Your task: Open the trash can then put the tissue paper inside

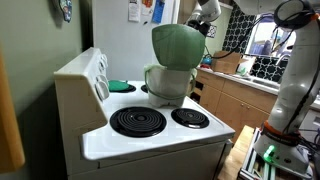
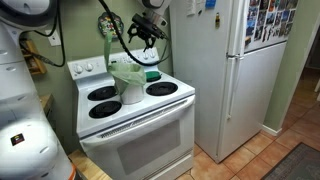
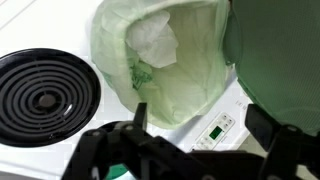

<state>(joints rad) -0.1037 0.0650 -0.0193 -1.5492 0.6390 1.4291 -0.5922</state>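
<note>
A white refrigerator (image 2: 250, 70) stands beside the white electric stove (image 2: 140, 135) in a kitchen with a tiled floor. Wooden cabinets (image 1: 235, 100) run past the stove. The robot arm (image 1: 295, 70) is cut off by the frame edges. The trash can (image 1: 168, 82) stands upright near the middle of the cooktop among the coil burners (image 3: 45, 95), long axis vertical, mouth up. Its domed lid (image 1: 178, 45) is raised on edge. The hand (image 2: 148, 28) hovers above it, fingers spread, holding nothing. In the wrist view the lid hides part of the rim. White tissue paper (image 3: 155, 40) lies inside the pale green liner (image 3: 190, 90). A flat green disc (image 1: 118, 86) sits by the back panel.
</note>
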